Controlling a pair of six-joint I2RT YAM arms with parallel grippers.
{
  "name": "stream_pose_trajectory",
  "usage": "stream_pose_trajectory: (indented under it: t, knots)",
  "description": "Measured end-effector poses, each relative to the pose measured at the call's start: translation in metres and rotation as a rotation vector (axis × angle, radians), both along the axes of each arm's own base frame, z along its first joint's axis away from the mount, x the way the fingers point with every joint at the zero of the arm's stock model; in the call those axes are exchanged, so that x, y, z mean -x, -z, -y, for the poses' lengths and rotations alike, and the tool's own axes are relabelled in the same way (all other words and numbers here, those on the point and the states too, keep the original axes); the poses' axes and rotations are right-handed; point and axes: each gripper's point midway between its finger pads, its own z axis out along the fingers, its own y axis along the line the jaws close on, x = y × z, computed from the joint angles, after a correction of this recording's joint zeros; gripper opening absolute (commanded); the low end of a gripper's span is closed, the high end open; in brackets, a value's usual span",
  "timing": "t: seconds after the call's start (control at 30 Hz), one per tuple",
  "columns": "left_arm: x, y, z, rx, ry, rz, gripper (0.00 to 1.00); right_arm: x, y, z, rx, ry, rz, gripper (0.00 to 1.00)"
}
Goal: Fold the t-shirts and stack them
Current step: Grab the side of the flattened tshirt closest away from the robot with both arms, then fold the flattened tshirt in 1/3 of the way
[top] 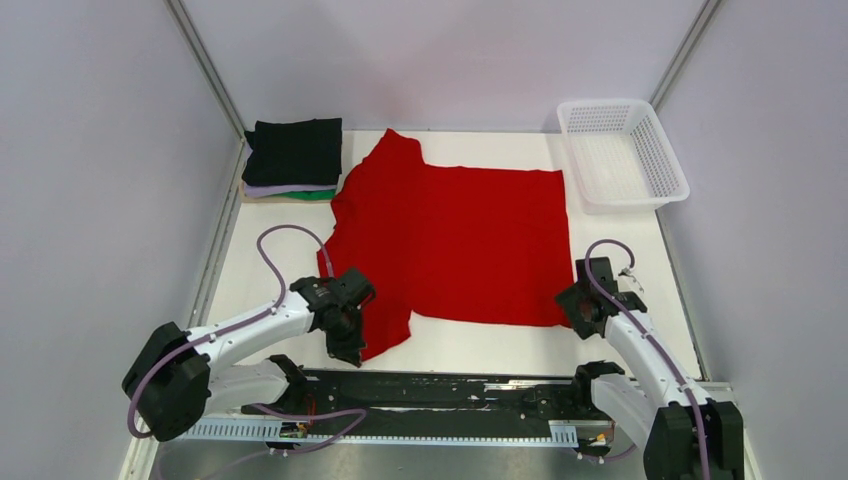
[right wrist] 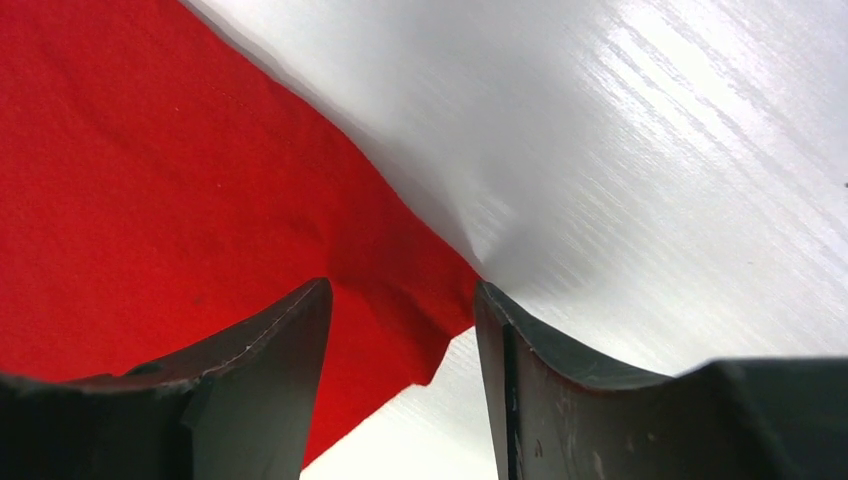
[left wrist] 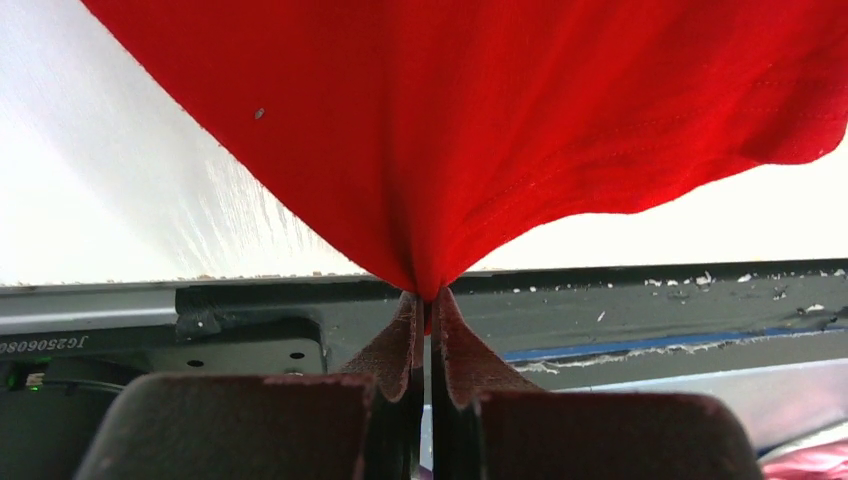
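Note:
The red t-shirt (top: 450, 240) lies spread flat across the middle of the table. My left gripper (top: 345, 340) is shut on its near left corner, and in the left wrist view the cloth (left wrist: 480, 130) fans up from the pinched fingertips (left wrist: 428, 298). My right gripper (top: 582, 305) is at the shirt's near right corner. Its jaws stand open astride that corner (right wrist: 400, 290), the red cloth (right wrist: 150, 200) lying between them on the white surface. At the back left a stack of folded t-shirts shows black (top: 295, 150) on top, lilac (top: 268, 188) and green (top: 318, 194) below.
A white mesh basket (top: 625, 150) stands at the back right, just beyond the shirt's far right corner. Grey walls close in both sides. The arms' black base rail (top: 440, 395) runs along the near table edge.

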Motion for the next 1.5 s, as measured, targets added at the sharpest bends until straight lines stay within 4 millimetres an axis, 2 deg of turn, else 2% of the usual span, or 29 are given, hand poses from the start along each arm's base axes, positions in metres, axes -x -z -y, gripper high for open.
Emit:
stream_pose_trajectory:
  t: [0.17, 0.4, 0.63, 0.8, 0.87, 1.0, 1.03, 1.17, 1.23, 1.37, 1.5]
  knots:
    - [0.008, -0.003, 0.002, 0.016, -0.01, -0.005, 0.0, 0.01, -0.007, 0.001, 0.007, -0.018, -0.036, 0.51]
    - [0.014, -0.008, 0.001, 0.018, -0.025, -0.009, 0.0, 0.018, -0.022, -0.009, -0.048, -0.025, -0.072, 0.49]
    - [0.015, -0.011, -0.001, 0.026, -0.032, -0.001, 0.0, 0.026, -0.01, -0.014, -0.067, -0.03, -0.141, 0.48]
    - [0.012, -0.012, -0.001, 0.025, -0.03, 0.013, 0.0, 0.034, 0.008, -0.013, -0.061, -0.023, -0.203, 0.4]
    - [0.01, -0.015, 0.001, 0.028, -0.023, 0.026, 0.0, 0.03, 0.007, -0.013, -0.059, -0.02, -0.186, 0.4]
    - [-0.006, -0.029, 0.01, 0.055, 0.005, 0.091, 0.0, 0.017, 0.007, -0.012, -0.048, -0.017, -0.143, 0.38]
    - [-0.01, -0.032, 0.013, 0.065, 0.012, 0.11, 0.0, 0.014, 0.007, -0.011, -0.045, -0.017, -0.138, 0.35]
    - [-0.029, -0.048, 0.024, 0.083, 0.051, 0.174, 0.0, 0.002, 0.007, -0.008, -0.016, -0.022, -0.112, 0.08]
    - [-0.038, -0.054, 0.031, 0.094, 0.071, 0.204, 0.0, -0.001, 0.007, -0.007, -0.005, -0.036, -0.107, 0.01]
    - [-0.059, -0.064, 0.044, 0.102, 0.107, 0.248, 0.0, -0.008, 0.002, -0.007, 0.006, -0.068, -0.086, 0.0]
    - [-0.093, -0.077, 0.052, 0.105, 0.103, 0.301, 0.0, -0.019, -0.009, -0.009, 0.014, -0.108, -0.057, 0.0]
